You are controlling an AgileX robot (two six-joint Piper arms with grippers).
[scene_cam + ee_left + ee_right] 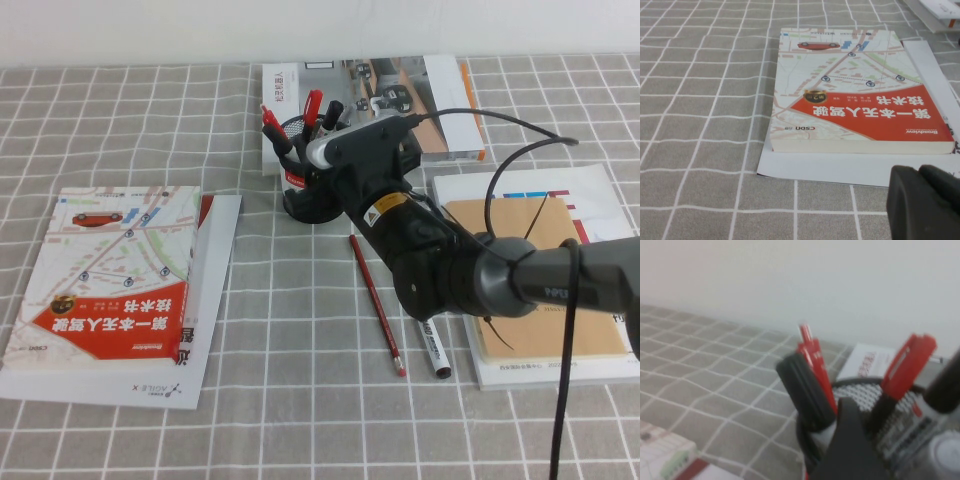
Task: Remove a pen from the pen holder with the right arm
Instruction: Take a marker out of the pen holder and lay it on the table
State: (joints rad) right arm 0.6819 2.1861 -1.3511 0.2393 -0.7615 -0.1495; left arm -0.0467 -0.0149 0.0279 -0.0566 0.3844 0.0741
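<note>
Claw at the pen holder (312, 205): the right claw (310, 165) hangs over the near rim of this black mesh cup, jaws spread wide and gripping nothing. In the right wrist view one dark finger (850, 440) sits low in front of the mesh, close to a black-capped marker (805, 390) and a red pen (812, 360). A red-capped marker (905, 365) stands just beyond. All three are upright inside the pen holder, leaning on its rim.

Judged from this, the reach is done, while the grip, the lift and the withdrawal are all left. Which pen is the target I cannot tell.

On the desk (120, 130) just in front of the pen holder lie a red pencil (375, 300) and, by its tip, a black marker (432, 350), both flat and apart from the claw. Behind the pen holder lies an open brochure (400, 90). To its right is a brown notebook (530, 280) on a white stack.

Well to its left, a red book (855, 100) with a map cover rests on white paper. The left claw (921, 180) hovers by that book's edge, fingers closed together, holding nothing.
</note>
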